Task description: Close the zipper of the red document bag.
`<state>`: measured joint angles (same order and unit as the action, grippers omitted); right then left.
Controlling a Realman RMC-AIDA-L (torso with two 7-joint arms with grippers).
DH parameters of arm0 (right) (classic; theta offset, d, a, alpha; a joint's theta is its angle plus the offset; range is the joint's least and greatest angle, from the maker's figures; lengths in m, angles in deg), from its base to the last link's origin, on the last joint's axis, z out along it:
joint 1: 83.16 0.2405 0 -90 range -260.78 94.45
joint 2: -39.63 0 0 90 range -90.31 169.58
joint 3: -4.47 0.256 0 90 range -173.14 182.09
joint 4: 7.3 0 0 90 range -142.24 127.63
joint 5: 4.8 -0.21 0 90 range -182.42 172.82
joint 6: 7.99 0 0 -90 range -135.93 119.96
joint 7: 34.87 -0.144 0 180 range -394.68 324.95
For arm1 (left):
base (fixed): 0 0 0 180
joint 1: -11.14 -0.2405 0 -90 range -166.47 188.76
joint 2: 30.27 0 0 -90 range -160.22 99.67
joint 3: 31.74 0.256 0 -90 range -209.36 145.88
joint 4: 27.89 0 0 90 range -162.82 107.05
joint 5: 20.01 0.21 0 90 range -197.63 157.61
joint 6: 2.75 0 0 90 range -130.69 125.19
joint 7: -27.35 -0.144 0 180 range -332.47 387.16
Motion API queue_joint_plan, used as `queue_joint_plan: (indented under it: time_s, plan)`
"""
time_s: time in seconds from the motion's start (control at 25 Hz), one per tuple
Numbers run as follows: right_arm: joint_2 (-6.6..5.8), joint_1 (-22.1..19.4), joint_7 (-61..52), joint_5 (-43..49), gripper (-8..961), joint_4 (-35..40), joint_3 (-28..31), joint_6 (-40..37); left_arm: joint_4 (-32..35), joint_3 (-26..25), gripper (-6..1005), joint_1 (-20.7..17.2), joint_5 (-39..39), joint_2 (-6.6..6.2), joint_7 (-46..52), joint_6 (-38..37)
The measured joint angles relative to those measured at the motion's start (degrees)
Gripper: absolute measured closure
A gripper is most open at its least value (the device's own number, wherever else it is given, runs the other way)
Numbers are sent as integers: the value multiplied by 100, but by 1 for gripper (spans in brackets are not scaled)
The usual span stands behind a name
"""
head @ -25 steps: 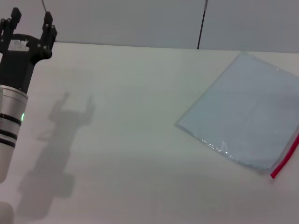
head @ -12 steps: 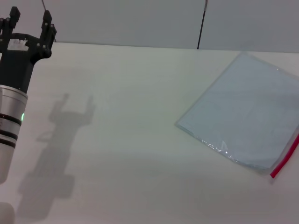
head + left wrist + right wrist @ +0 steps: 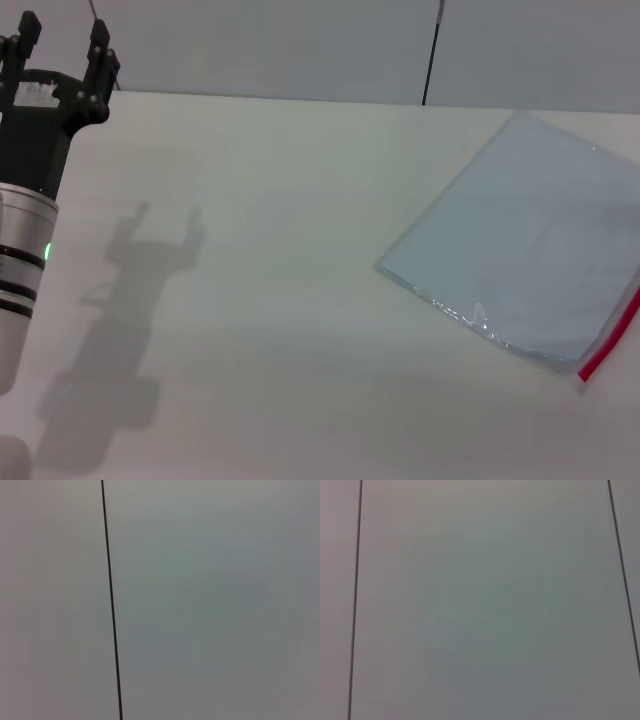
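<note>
The document bag (image 3: 530,250), a flat pale blue translucent pouch, lies on the white table at the right of the head view, turned at an angle. Its zipper (image 3: 610,338), a thin red strip, runs along the pouch's right edge and leaves the frame. My left gripper (image 3: 62,47) is raised at the far left, far from the bag, fingers pointing up and spread open with nothing between them. The right gripper does not show in any view. Both wrist views show only a grey wall with dark seams.
The white table (image 3: 280,290) stretches between the left arm and the bag. A grey panelled wall (image 3: 300,45) with a dark vertical seam (image 3: 430,55) stands behind the table's far edge. The left arm's shadow (image 3: 130,300) falls on the table.
The left gripper has crept slightly upward. The bag has not moved.
</note>
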<state>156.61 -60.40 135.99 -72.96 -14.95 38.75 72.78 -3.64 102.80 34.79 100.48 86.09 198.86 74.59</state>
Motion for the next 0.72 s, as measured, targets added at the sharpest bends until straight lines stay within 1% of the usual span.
queue_joint_plan:
  time_s: [0.72]
  plan:
    - [-8,42,0,20,61,1,-10,-1,-17,21,303,0,62,0,-4,93]
